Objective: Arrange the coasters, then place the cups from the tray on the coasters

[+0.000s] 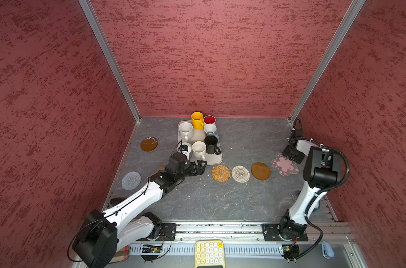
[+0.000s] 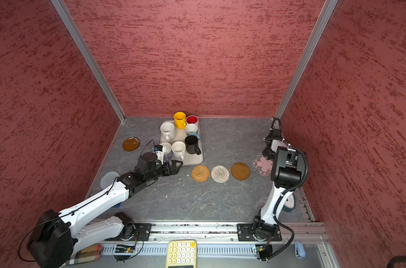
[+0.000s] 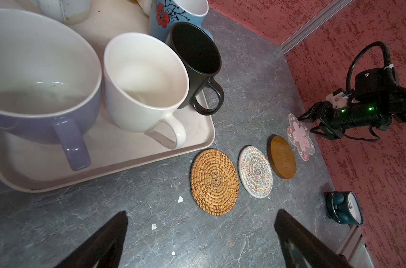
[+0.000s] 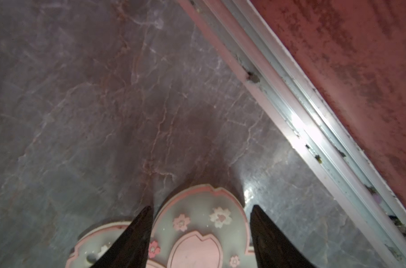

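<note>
Hovering near the tray (image 3: 118, 166), the left pincer (image 3: 202, 213) is wide open; the right pincer (image 4: 201, 207) stands open over the pink coaster (image 4: 197, 232).

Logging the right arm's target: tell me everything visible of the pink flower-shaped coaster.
The pink flower coaster is a flat, petal-edged mat, greyish with a pink middle, pink rim and small blossom prints. It lies flat on the grey table, at the right end of the coaster row in both top views, beside the amber disc. The right gripper stands open over one petal; contact cannot be told.
</note>
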Tool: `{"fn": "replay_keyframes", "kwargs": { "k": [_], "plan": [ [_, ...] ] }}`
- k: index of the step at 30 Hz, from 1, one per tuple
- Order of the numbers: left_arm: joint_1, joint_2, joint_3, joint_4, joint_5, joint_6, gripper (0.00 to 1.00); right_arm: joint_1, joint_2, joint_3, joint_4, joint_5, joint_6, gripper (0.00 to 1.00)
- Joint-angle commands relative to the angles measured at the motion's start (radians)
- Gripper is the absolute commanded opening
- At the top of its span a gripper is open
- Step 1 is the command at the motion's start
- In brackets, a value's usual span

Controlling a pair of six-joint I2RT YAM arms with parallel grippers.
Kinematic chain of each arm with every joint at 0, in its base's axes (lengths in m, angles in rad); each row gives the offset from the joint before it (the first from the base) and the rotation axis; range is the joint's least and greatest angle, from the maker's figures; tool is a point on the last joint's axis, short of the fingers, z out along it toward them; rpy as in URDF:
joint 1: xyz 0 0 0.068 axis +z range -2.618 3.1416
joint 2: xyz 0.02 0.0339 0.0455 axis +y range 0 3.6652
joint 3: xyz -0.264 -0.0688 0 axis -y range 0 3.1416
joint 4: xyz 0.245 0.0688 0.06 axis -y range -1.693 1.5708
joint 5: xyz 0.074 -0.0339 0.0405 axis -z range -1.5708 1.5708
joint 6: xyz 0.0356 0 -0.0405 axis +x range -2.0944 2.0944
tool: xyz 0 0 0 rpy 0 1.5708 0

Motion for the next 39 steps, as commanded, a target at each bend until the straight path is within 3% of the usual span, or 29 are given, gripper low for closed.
{"fn": "replay_keyframes", "kwargs": {
  "k": [1,24,35,39],
  "plan": [
    [0.003,-0.028,-0.022,0.006,0.005,-0.003,1.00,0.000,-0.021,-0.052,-0.019,-0.029,0.007,0.67],
    [0.015,-0.131,-0.052,-0.057,-0.002,0.011,0.99,0.062,-0.112,-0.159,0.005,-0.079,0.048,0.63],
    [0.068,-0.135,0.078,-0.226,-0.044,0.053,0.99,0.066,-0.212,-0.094,0.054,-0.153,0.032,0.67],
    [0.110,-0.131,0.138,-0.309,-0.077,0.052,0.99,0.105,-0.281,-0.141,0.169,-0.193,0.040,0.67]
  ]
}}
